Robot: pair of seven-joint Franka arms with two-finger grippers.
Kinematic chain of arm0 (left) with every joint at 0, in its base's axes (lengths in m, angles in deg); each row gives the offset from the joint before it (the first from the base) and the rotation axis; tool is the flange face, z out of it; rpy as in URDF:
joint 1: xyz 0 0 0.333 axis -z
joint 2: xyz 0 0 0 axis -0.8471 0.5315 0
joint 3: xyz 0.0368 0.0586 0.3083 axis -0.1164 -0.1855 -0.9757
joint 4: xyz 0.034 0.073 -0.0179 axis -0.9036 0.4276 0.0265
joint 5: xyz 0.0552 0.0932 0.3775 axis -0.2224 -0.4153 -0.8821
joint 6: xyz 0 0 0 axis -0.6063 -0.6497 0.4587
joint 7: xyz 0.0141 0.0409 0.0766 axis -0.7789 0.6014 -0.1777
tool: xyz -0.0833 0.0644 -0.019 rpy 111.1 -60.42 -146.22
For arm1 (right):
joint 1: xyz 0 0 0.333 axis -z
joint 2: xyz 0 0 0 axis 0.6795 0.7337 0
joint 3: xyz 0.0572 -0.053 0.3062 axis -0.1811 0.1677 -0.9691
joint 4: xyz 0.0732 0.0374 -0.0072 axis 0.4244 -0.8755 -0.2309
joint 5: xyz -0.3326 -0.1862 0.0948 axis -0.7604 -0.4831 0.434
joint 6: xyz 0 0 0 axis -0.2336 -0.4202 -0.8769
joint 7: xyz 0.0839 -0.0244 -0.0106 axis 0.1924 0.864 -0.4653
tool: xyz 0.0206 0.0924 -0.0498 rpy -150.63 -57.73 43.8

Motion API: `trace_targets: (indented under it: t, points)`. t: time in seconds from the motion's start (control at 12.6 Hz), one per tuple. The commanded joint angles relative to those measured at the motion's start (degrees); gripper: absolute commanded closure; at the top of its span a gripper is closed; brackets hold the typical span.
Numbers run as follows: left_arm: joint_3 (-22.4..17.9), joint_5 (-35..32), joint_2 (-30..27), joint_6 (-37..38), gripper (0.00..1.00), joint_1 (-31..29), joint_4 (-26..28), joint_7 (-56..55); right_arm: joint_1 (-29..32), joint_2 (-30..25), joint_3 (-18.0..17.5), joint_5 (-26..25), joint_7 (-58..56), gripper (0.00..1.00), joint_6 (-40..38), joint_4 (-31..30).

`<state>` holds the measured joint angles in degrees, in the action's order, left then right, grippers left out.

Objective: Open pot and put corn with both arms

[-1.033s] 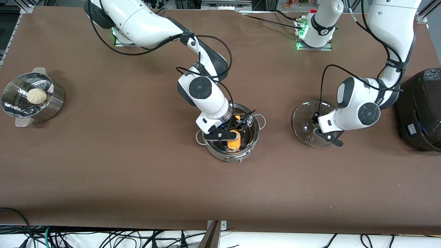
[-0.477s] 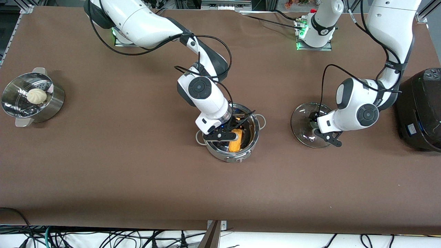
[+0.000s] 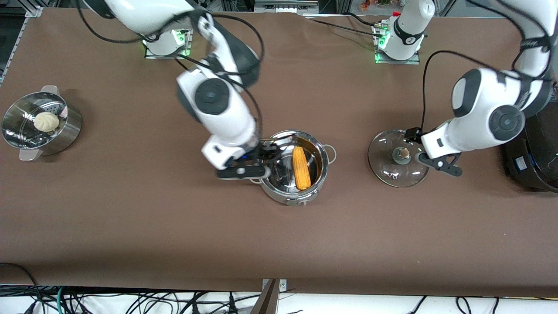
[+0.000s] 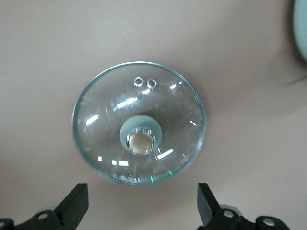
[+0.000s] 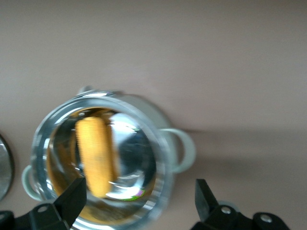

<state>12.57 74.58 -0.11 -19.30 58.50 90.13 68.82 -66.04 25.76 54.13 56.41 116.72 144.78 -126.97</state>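
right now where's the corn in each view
Front view: corn lies inside the pot, mid-table.
Right wrist view: corn in the pot, above the open right gripper.
Left wrist view: not in it; only the lid.
Shared landmark: the pot.

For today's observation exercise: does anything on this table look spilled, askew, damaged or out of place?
Nothing stands out. The corn cob lies inside the open pot. The glass lid rests flat on the table, knob up, beside the pot toward the left arm's end. The left gripper is open over the lid, and the right gripper is open over the pot.
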Motion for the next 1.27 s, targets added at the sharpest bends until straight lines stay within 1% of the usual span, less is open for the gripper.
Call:
trace_targets:
  t: [0.0, 0.16, 0.32, 0.4, 0.48, 0.56, 0.64, 0.72, 0.87, 0.95, 1.03, 1.11, 1.19]
  points:
    - [1.1, 0.2, -3.9, 8.9, 0.00, 0.0, -6.4, -7.3, 5.5, -5.8, -0.5, 0.8, -2.1, 0.00, -5.7, -2.1]
    - [1.5, 0.0, -5.9, 12.0, 0.00, 0.0, -10.6, -11.2, 10.2, -8.1, -0.4, 0.9, -2.1, 0.00, -11.0, -2.1]
    - [1.8, -0.5, -6.6, 16.9, 0.00, 0.1, -16.0, -13.5, 15.6, -9.9, -0.5, 0.8, -2.7, 0.00, -16.5, -2.0]
    - [0.9, -0.4, -7.6, 17.5, 0.00, 0.2, -17.7, -13.1, 17.8, -10.9, -0.4, 0.8, -4.8, 0.00, -19.4, -2.0]
    - [0.8, 0.1, -8.2, 17.5, 0.00, 0.4, -17.8, -13.2, 20.1, -11.6, -0.5, 0.8, -8.3, 0.00, -21.7, -2.0]
    - [-1.1, 0.0, -9.1, 17.3, 0.00, 1.1, -17.7, -14.0, 22.2, -13.5, -0.4, 0.7, -11.5, 0.00, -22.7, -2.1]
    - [-3.6, -0.2, -9.3, 16.7, 0.00, 2.8, -17.6, -14.2, 24.1, -15.8, -0.2, 0.7, -13.9, 0.00, -22.8, -3.9]
    - [-4.8, -0.4, -9.6, 16.6, 0.00, 3.0, -16.5, -14.2, 25.8, -19.4, -0.2, 0.7, -15.0, 0.00, -22.3, -8.3]
    - [-4.8, -0.4, -12.2, 15.9, 0.00, 3.0, -13.9, -15.1, 28.9, -25.1, -0.1, 0.8, -18.4, 0.00, -22.8, -16.5]
    - [-4.8, 0.2, -12.5, 14.7, 0.00, 2.5, -12.7, -16.6, 30.0, -28.0, 0.3, 0.7, -18.5, 0.00, -22.8, -20.7]
    - [-4.8, 0.2, -13.8, 12.7, 0.00, 2.4, -9.3, -17.1, 30.1, -29.1, 2.5, 1.3, -19.7, 0.00, -22.6, -22.6]
    - [-4.8, 0.1, -16.0, 10.1, 0.00, 2.4, -5.7, -17.1, 30.0, -29.2, 3.7, 2.8, -23.8, 0.00, -22.2, -22.8]
    - [-4.8, 0.1, -17.0, 9.0, 0.00, 2.3, -4.1, -17.1, 30.1, -29.8, 4.9, 3.4, -26.8, 0.00, -22.1, -22.9]
